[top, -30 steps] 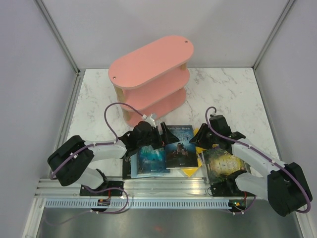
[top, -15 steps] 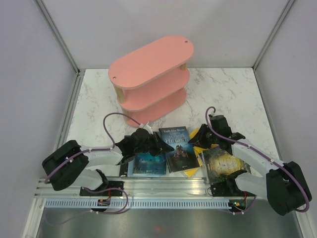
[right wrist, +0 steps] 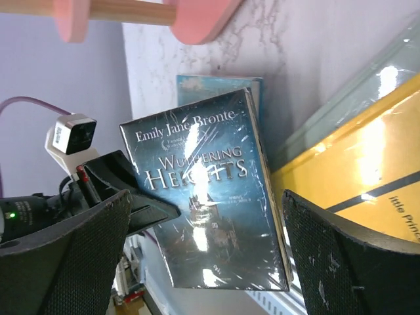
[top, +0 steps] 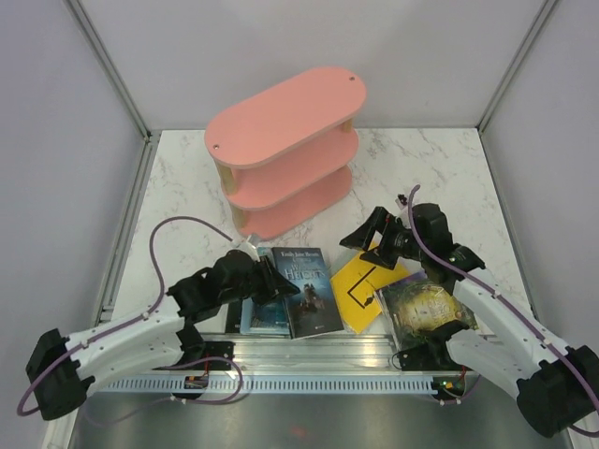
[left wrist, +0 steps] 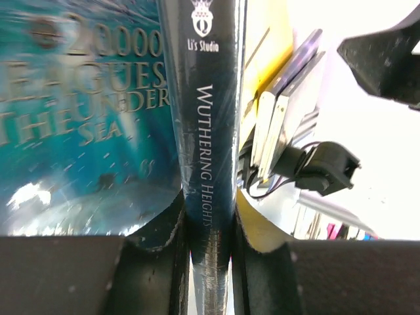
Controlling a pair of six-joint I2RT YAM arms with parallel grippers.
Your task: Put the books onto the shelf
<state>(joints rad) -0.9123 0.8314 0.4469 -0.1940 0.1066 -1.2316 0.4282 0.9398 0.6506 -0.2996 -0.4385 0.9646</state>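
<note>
The dark book [top: 306, 290] hides part of the teal book [top: 265, 316].

Dark castle book [top: 309, 290] atop clustered books [top: 360, 282], pink shelf [top: 285, 117] behind

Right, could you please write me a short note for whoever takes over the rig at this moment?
Grippers: the left gripper is shut on the spine of the dark castle book. The right gripper is open and holds nothing, above the yellow book.
Books: the teal book lies partly under the dark one, and the green-gold book is furthest right.
Done: no book shows on the pink shelf.
Left: shelve the held book, then the rest.
</note>
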